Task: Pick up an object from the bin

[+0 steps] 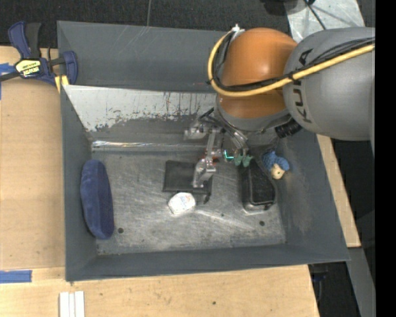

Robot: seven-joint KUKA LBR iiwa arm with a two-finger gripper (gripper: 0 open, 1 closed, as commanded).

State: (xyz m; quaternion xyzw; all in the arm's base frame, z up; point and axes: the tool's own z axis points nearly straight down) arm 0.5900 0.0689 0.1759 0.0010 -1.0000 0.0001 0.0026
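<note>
Presently, the end effector point(204, 185) is seen lowered into the middle of the grey metal bin point(185, 243), carried in from the right beneath the orange cover point(254, 65) of the wrist. Whether it is released or clenched cannot be told. Its tip is placed at the right edge of a dark flat square piece point(179, 175) lying on the bin floor. It is also just beside a small white rounded object point(181, 204), which lies at the near side of that piece. A black oblong object point(257, 189) is found to the right, with a small blue item with a tan end point(275, 164) close behind it. A long dark-blue padded object point(96, 198) lies well apart, along the left wall.
</note>
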